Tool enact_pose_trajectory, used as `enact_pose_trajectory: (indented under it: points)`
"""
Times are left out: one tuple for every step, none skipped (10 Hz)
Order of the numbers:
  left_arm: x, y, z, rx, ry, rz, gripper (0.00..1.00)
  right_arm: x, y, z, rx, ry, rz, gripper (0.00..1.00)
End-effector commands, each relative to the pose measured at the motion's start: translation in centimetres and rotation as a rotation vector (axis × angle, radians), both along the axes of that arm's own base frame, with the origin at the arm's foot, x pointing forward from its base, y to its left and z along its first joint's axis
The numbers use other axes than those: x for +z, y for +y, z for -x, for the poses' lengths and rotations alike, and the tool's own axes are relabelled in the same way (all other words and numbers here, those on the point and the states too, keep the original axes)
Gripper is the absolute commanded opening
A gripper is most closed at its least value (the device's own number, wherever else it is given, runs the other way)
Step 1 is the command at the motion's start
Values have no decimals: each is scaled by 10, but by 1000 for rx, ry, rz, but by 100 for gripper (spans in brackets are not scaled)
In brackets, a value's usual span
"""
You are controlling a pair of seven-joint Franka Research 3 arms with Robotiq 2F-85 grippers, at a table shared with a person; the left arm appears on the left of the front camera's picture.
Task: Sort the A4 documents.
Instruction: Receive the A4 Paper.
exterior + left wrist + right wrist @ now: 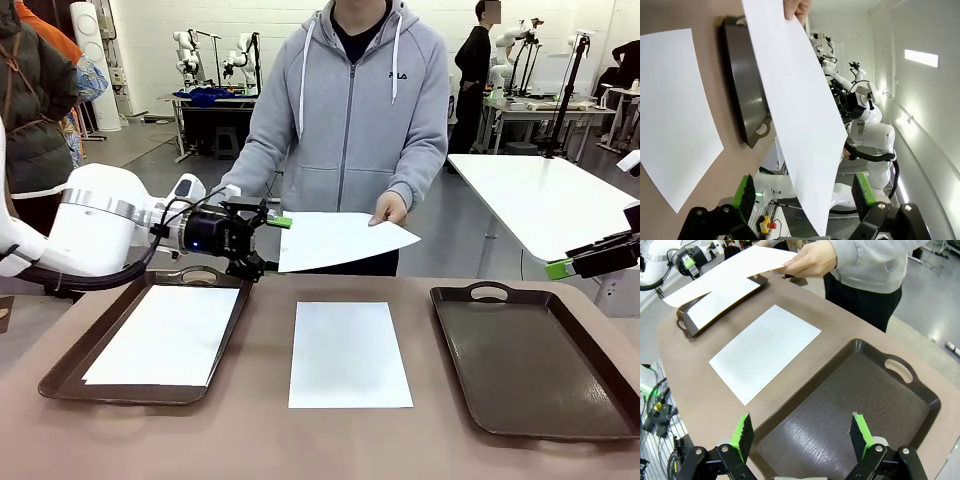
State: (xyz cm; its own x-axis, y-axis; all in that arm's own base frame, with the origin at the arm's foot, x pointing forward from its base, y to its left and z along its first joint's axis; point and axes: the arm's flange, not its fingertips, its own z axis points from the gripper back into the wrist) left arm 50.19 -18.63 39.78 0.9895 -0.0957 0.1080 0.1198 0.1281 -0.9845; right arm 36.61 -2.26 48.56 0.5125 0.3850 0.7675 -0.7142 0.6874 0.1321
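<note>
My left gripper (pixel 268 244) wide open, sheet (pixel 340 240) from person's hand (pixel 390 210) between its fingers (pixel 745 192); right gripper (pixel 802 432) open above brown tray (pixel 840 400).

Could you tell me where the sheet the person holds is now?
Front view: the held sheet hangs over the table, far centre-left, its left edge inside the open left gripper.

Centre sheet (pixel 350 352) flat on table (pixel 250 440). Behind it, person's hand (pixel 388 210) holds 2nd sheet (pixel 340 240); L gripper (pixel 270 245) at that sheet's edge, jaws apart. Left of centre sheet: L tray (pixel 60 378) w/ 3rd sheet (pixel 165 335). Right: R tray (pixel 520 370).
</note>
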Motion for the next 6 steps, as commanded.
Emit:
enact_pose_trajectory:
  points:
    - [-5,-17,-16,22,62,12,100,-4,0,-3,15,-14,-26,100]
    - [-9,-19,-21,52,69,24,100,-4,0,-3,15,-14,-26,100]
    - [-11,-19,-23,77,72,35,100,-4,0,-3,15,-14,-26,100]
    - [-11,-18,-24,110,69,38,100,-4,0,-3,15,-14,-26,100]
    - [-12,-11,-26,149,74,35,100,-4,0,-3,15,-14,-26,100]
    - [-14,-10,-26,155,78,32,100,-4,0,-3,15,-14,-26,100]
